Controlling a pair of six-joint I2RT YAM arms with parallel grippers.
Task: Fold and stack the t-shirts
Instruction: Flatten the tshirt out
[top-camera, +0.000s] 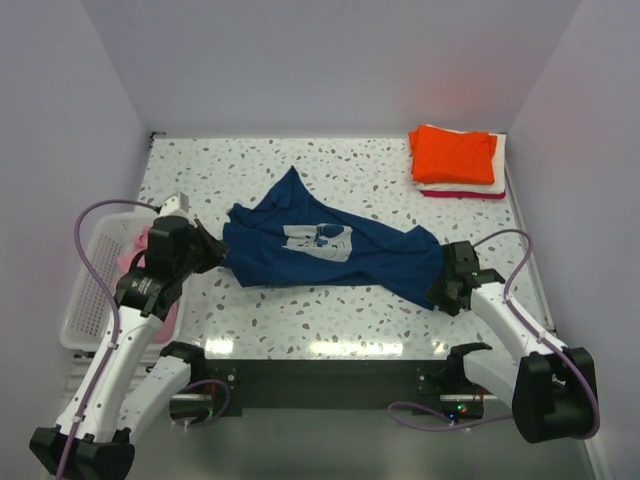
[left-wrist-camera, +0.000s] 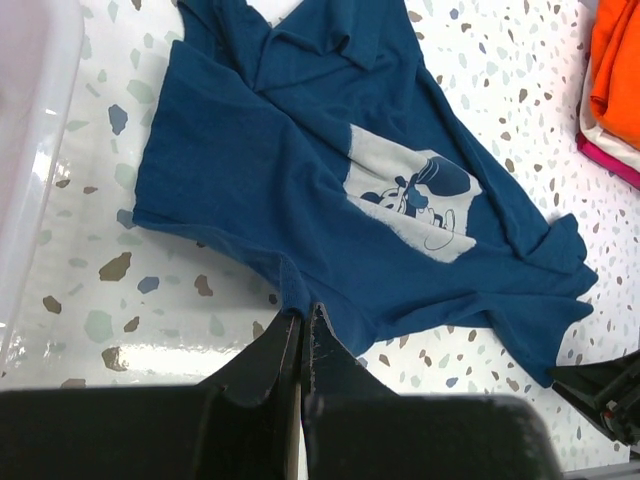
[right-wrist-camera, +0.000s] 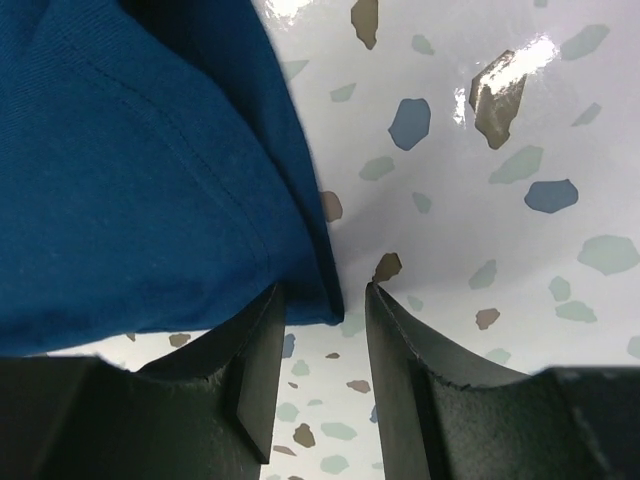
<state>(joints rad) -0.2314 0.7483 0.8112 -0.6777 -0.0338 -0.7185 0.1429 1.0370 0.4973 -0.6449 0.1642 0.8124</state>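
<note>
The navy blue t-shirt (top-camera: 330, 250) with a pale chest print lies crumpled across the middle of the table; it also shows in the left wrist view (left-wrist-camera: 330, 180). My left gripper (top-camera: 214, 250) is shut on a fold of its left edge (left-wrist-camera: 300, 312). My right gripper (top-camera: 440, 290) is open at the shirt's right end, with a hem corner (right-wrist-camera: 310, 300) lying between the fingers (right-wrist-camera: 322, 292). A folded stack with the orange shirt (top-camera: 453, 155) on top of the white and red ones sits at the far right. The pink shirt (top-camera: 143, 243) hangs in the basket.
A white slatted basket (top-camera: 92, 290) stands off the table's left edge, beside my left arm. White walls close in the table at the back and sides. The right gripper shows at the lower right of the left wrist view (left-wrist-camera: 605, 390).
</note>
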